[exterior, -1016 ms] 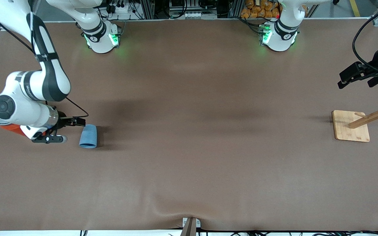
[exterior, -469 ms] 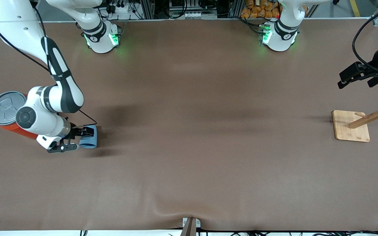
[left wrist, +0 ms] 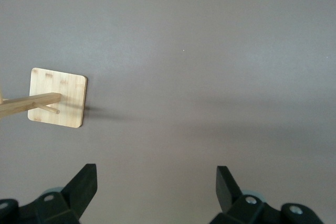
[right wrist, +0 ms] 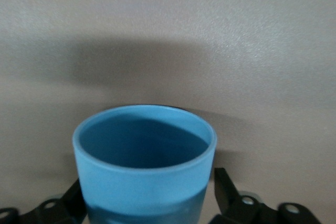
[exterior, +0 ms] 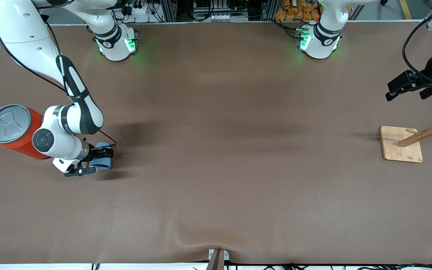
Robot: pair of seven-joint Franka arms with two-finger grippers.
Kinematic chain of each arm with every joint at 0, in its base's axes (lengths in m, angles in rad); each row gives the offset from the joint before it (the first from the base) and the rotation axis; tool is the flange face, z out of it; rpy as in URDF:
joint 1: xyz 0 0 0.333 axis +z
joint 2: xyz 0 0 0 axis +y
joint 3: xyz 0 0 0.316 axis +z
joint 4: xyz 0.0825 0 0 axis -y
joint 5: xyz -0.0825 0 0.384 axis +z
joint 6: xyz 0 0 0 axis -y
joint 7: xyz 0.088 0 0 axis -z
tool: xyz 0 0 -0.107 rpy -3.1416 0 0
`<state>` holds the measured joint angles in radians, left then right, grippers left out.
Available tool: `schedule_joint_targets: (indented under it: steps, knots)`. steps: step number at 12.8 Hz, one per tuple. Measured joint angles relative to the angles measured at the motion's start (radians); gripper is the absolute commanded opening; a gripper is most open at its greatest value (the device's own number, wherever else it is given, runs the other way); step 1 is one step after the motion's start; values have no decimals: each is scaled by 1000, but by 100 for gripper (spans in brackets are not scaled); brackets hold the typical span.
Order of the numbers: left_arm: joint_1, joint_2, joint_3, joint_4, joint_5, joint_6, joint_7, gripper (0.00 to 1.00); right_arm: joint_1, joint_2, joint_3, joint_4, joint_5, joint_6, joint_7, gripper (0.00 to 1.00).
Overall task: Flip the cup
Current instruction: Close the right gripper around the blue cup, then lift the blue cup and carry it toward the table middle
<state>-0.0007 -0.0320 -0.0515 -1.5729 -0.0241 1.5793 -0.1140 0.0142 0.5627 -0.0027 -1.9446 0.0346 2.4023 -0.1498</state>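
The light-blue cup (exterior: 102, 160) lies on its side on the brown table near the right arm's end. My right gripper (exterior: 96, 162) is low at the table and its fingers straddle the cup, one on each side. In the right wrist view the cup (right wrist: 144, 174) fills the space between the fingers (right wrist: 224, 190), its open mouth facing toward the wrist; a thin gap shows beside one finger, so the gripper is open around it. My left gripper (exterior: 407, 85) waits open and empty in the air at the left arm's end, shown in the left wrist view (left wrist: 156, 182).
A large orange can (exterior: 15, 132) with a grey pull-tab lid stands right beside the right arm's wrist. A wooden peg rack on a bamboo base (exterior: 401, 144) stands at the left arm's end, and also shows in the left wrist view (left wrist: 58, 98).
My right gripper has come down to the cup, and its fingers now stand on both sides of it. The arm has uncovered the orange can. The left arm has not moved.
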Motion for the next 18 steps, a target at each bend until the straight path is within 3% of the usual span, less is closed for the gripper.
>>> schedule_joint_targets:
  steps: [2,5,8,12,15,18]
  knots:
    - [0,0,0,0,0,0,0,100,3,1,1,-1,0,-1,-7,62]
    - [0,0,0,0,0,0,0,100,55,-27,5,-14,-1,-12,-43,60]
    - [-1,0,0,0,0,-1,0,100,137,-141,17,-15,-1,-135,-101,57]
    - [-1,1,0,0,0,-4,0,100,159,-246,112,1,7,-161,-299,54]
    - [0,1,0,0,-15,-5,0,100,167,-241,201,55,8,-147,-383,53]
    - [0,4,0,0,-17,-6,0,100,245,-211,231,103,7,-75,-441,54]
